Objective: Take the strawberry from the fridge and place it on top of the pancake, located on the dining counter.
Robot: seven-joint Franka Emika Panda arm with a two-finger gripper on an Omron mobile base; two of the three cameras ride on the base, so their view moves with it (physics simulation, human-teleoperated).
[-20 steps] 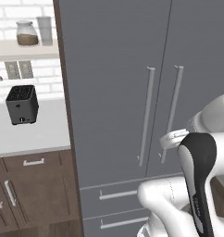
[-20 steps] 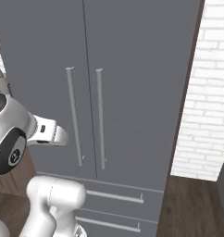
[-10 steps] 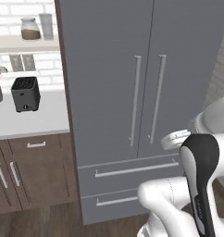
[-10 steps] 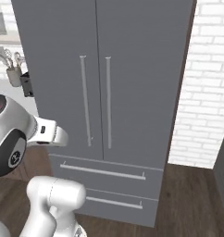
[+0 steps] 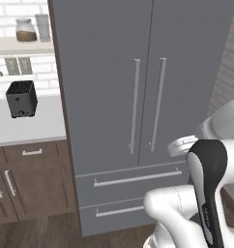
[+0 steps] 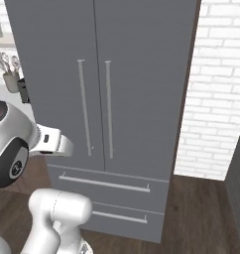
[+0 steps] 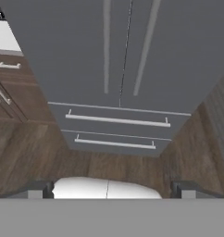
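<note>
Fridge [image 5: 138, 97] stands shut, both doors closed, two long silver bar handles [image 5: 148, 104] side by side at the centre seam, two drawers [image 5: 133, 181] below, also shut. Strawberry cannot be seen with the doors closed; where it lies I cannot tell.

Against the earlier frames the whole picture has shifted: fridge was off to the right in the left base view, now sits nearly square in the middle. Camera moved with the base, not the fridge. In the right base view the fridge [image 6: 112, 84] has likewise slid toward centre, more white brick wall [image 6: 216, 99] showing at right.

Left of the fridge: white counter [image 5: 27, 128] with a black toaster [image 5: 21, 98], shelf above carrying a jar [image 5: 26, 30], brown cabinets [image 5: 27, 184] beneath.

Hand view looks down on the fridge front [image 7: 123, 55] and dark wood floor [image 7: 104, 162]. Gripper [image 7: 111, 190] fingers wide apart, one tip [image 7: 37, 189] at each side, nothing between them, well apart from the fridge.
</note>
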